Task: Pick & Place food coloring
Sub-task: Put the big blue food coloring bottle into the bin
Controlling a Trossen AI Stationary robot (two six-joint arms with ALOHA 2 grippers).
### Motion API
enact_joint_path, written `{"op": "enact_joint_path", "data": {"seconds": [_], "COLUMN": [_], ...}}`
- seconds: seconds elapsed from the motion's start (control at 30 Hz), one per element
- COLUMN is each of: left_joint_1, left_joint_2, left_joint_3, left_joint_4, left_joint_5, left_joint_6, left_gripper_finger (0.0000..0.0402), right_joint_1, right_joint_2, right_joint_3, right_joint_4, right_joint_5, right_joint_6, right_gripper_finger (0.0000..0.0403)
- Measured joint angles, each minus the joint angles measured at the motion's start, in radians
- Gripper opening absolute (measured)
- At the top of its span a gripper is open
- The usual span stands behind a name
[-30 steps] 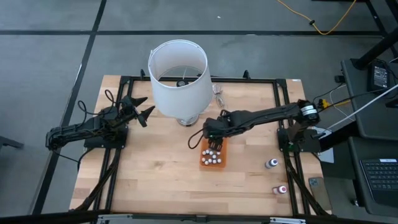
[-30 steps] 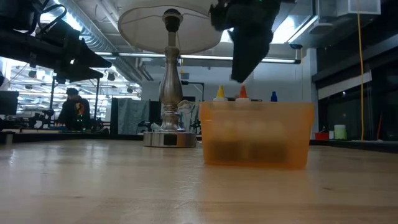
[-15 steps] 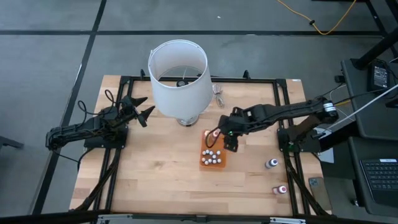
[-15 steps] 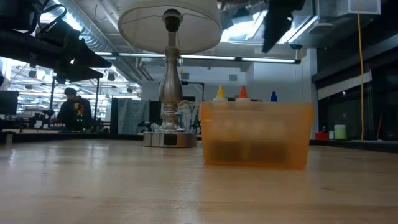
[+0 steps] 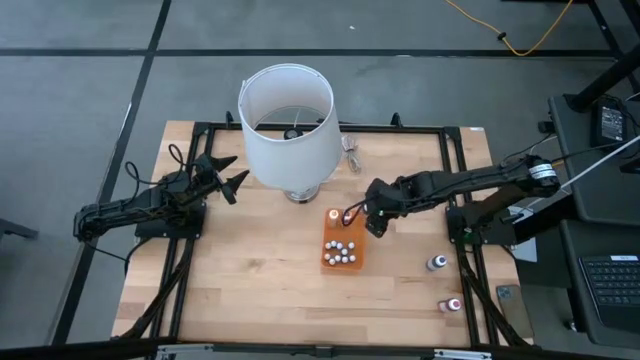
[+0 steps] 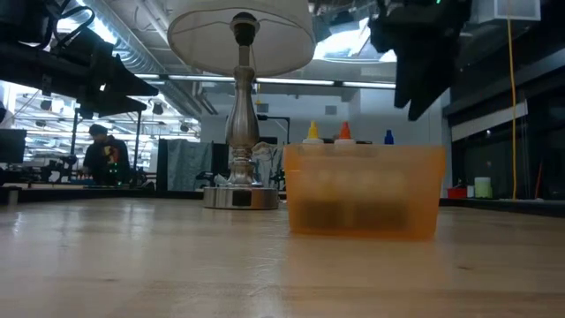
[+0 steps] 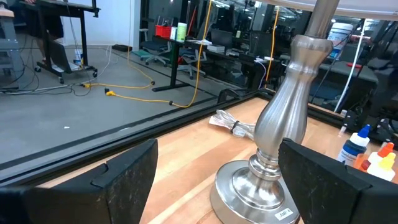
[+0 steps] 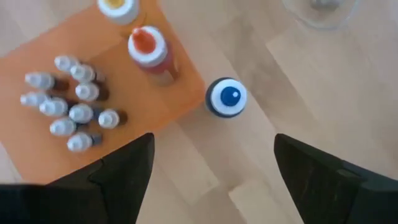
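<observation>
An orange tray (image 5: 357, 243) sits mid-table. It holds several tiny white-capped food coloring bottles (image 8: 71, 106), plus a yellow-capped one (image 8: 118, 6) and an orange-capped one (image 8: 148, 46) at its far end. A blue-capped bottle (image 8: 226, 98) stands on the wood just off the tray's corner. Two more bottles (image 5: 437, 262) (image 5: 453, 303) stand near the table's right edge. My right gripper (image 5: 377, 222) hangs open above the table, just right of the tray, pointing steeply down with nothing between its fingers. My left gripper (image 5: 228, 176) waits open at the table's left.
A lamp with a big white shade (image 5: 288, 125) and a metal base (image 7: 267, 180) stands just beyond the tray. A small bundle of clear wrap or cable (image 5: 352, 150) lies at the far edge. Bare wood lies toward the near edge (image 5: 250, 290).
My right gripper has drawn away from above the tray's far end toward the table's right edge, staying high and rolling a little about its own axis. The tray and the bottles have stayed where they were.
</observation>
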Motion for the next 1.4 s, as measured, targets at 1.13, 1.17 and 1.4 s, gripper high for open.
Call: {"op": "enact_joint_path", "data": {"seconds": [1.13,1.17,1.4], "left_joint_1": [0.0,0.0,0.0], "left_joint_2": [0.0,0.0,0.0], "left_joint_3": [0.0,0.0,0.0], "left_joint_4": [0.0,0.0,0.0], "left_joint_5": [0.0,0.0,0.0], "left_joint_6": [0.0,0.0,0.0], "left_gripper_finger": [0.0322,0.0322,0.0322], "right_joint_1": [-0.073,-0.074,-0.081], "right_joint_2": [0.132,0.132,0.132], "right_joint_3": [-0.092,-0.092,-0.092], "right_joint_4": [0.21,0.208,0.203], "right_joint_5": [0.048,0.044,0.042], "right_joint_6": [-0.091,-0.091,-0.091], "right_gripper_finger": [0.0314,0.0307,0.0247]}}
